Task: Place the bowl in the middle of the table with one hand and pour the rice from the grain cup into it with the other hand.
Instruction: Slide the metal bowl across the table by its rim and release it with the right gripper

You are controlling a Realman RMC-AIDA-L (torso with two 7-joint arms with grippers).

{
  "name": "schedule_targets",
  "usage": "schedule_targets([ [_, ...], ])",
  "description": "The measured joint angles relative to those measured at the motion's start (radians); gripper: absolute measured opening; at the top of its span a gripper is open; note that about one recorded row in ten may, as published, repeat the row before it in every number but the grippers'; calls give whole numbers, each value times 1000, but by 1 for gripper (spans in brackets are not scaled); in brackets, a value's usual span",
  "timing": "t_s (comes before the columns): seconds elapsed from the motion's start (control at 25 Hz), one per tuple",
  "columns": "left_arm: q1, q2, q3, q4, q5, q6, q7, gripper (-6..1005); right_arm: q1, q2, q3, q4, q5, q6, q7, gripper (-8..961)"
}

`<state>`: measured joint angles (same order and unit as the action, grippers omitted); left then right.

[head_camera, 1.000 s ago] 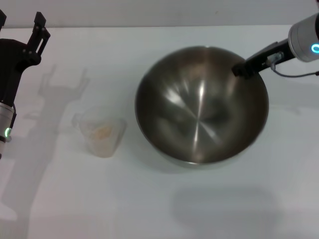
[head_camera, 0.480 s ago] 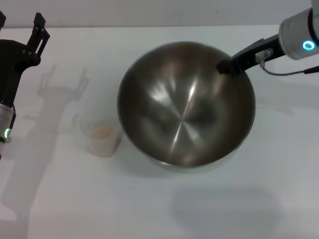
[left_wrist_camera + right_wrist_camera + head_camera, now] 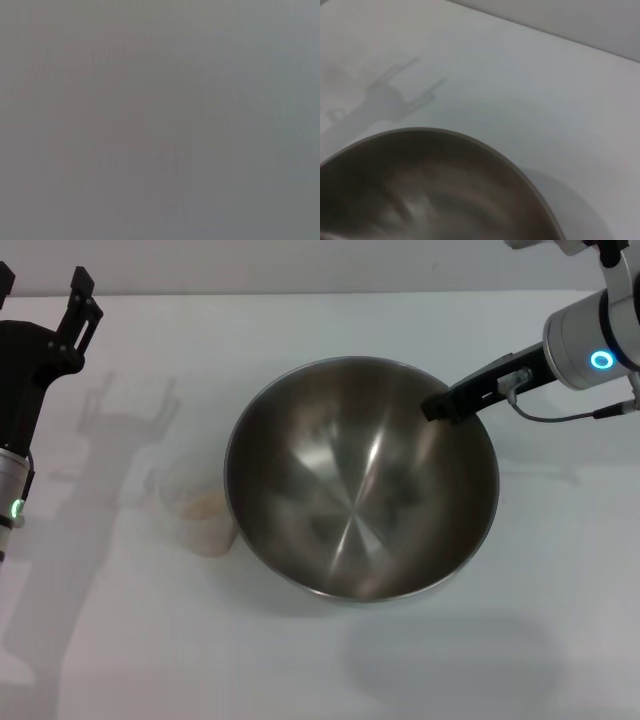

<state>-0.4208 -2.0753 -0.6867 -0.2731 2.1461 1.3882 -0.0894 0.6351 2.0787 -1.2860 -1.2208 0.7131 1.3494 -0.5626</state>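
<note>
The bowl [image 3: 360,480] now sits farther toward the robot's left than a second ago, its rim overlapping the right side of the grain cup [image 3: 197,510], where before a clear gap of table [image 3: 320,660] separated them. The right gripper [image 3: 440,406], clamped on the bowl's far right rim, has travelled leftward with it, and more of its arm shows in the head view.
</note>
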Motion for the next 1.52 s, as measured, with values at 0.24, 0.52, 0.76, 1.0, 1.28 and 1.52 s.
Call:
schedule_targets([
  [0.24,4,0,1,-2,0,0,-1,797,6,-1,0,45,-5,-10,2,12],
  [0.52,8,0,3,-6,0,0,-1,795,10,-2,1,59,-9,-12,6,13],
  [0.76,8,0,3,-6,0,1,-1,795,10,-2,1,63,-10,-26,9,16],
  [1.0,8,0,3,-5,0,2,-1,794,34,-4,1,98,-10,-33,9,64],
  [1.28,9,0,3,-2,0,2,-1,792,40,-4,1,76,-14,-47,6,146],
  [1.52,13,0,2,-1,0,13,-1,792,35,-2,1,0,-42,-44,7,212],
])
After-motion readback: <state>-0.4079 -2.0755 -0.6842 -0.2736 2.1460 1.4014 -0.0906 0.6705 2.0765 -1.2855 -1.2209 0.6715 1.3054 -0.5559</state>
